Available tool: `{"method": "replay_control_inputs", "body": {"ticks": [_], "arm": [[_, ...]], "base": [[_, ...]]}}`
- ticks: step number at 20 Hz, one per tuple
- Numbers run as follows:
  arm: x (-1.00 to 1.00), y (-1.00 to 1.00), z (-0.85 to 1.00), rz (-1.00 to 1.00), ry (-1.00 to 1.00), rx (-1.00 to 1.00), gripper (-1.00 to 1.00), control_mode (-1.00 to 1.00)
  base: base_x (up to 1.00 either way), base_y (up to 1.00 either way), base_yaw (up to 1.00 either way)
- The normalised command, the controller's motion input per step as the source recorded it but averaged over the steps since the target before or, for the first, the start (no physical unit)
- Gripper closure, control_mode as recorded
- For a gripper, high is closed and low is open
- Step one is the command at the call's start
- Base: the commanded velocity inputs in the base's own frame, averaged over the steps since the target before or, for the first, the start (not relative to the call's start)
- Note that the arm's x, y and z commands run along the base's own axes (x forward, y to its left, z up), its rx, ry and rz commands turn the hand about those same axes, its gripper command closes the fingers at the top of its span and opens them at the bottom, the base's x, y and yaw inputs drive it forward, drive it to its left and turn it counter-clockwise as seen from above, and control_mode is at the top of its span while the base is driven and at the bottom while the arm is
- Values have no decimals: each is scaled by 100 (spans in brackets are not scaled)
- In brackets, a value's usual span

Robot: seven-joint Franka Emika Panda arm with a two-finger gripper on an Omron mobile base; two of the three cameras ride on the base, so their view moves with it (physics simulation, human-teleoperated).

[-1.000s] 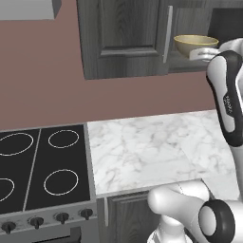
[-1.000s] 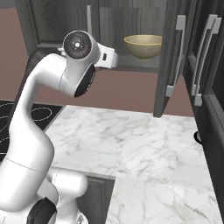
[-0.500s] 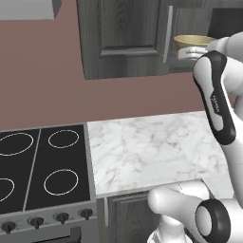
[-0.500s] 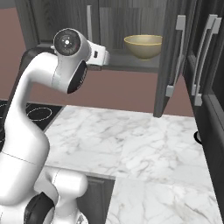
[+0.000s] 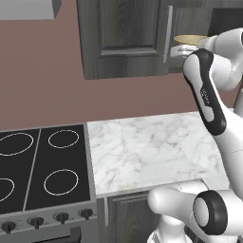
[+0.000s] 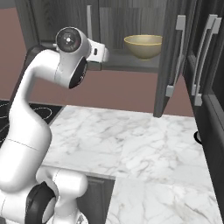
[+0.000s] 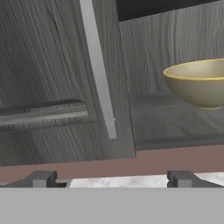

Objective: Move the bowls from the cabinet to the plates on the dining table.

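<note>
A: Which step is judged to be in hand?

B: The approach to the closed door's handle. The olive-yellow bowl is seen standing upright on the shelf of the open cabinet, and nothing has been taken out yet. The gripper is raised to shelf height, just left of the opening, with its fingertips spread to their widest and nothing held between them.

A: Where is the bowl placed relative to the hand?

B: In the hand view it is set to the right, apart from the fingers, while the closed door's silver handle is faced almost head-on. In the right base view the bowl is found near the middle of the shelf, beside the open door.

A: What is called for next?

B: A reach forward to the closed door's handle is probably needed, then a pull to open it. The handle would likely be pinched, and care is called for near the open door.

A: What is hidden or hard to make out?

B: The bowl's right side is cut off in the hand view, and in the left base view most of it is covered by the arm. The patterned bowl, the plates and the dining table cannot be made out; the marble counter below adjoins the stove.
</note>
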Motion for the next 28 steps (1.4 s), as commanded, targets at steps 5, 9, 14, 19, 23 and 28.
{"method": "replay_control_inputs", "body": {"ticks": [5,9,14,19,23,28], "arm": [[31,12,0,0,0,0,-100,-100],[38,10,0,0,0,0,-100,-100],[40,2,3,0,0,0,-100,-100],[40,0,12,0,-1,0,-100,-100],[41,0,13,0,0,0,-100,-100],[43,0,2,0,0,0,-100,-100]], "base": [[0,0,0],[0,0,0],[0,0,0],[0,0,0],[0,0,0],[0,0,0]]}}
